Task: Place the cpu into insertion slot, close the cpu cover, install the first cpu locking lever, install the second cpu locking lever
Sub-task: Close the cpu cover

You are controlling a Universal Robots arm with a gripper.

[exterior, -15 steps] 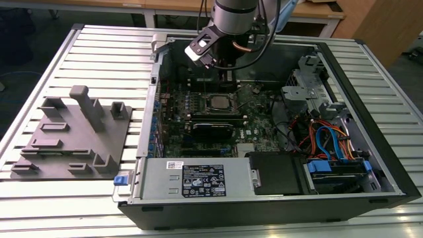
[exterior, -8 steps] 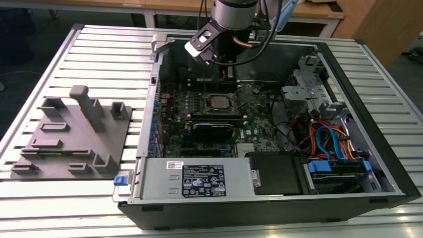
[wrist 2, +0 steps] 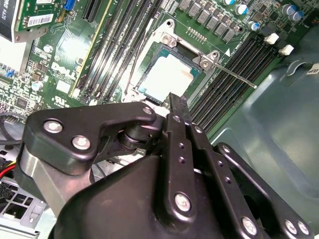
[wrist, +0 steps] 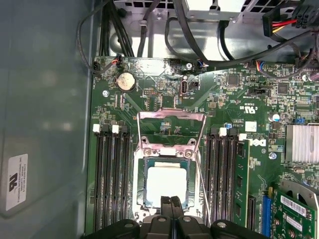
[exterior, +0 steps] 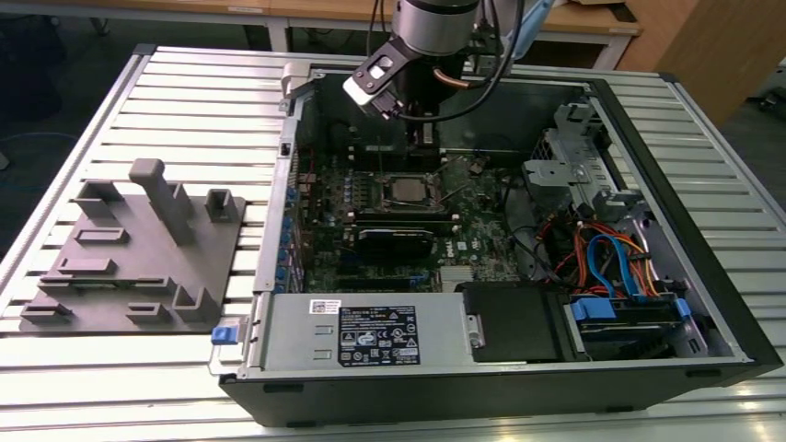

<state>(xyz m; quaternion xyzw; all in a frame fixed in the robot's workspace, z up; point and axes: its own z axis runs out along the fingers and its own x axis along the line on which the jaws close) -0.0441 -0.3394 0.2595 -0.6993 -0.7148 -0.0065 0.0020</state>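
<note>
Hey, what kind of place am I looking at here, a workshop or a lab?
Probably a robotics lab or test bench: a robot arm hangs over an open computer case, which sits on a slatted metal table beside a grey fixture plate.

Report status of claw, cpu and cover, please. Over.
Claw shut, empty, over cpu. Cpu seated in slot. Cover open. Nothing in the way.

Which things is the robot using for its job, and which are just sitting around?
For the job:
gripper, fingers shut, just over the chip
cpu, lying in the insertion slot
cpu cover, flipped open
locking lever

Just sitting around:
memory slots
coin battery
power supply box
grey fixture plate
coloured cables
</note>
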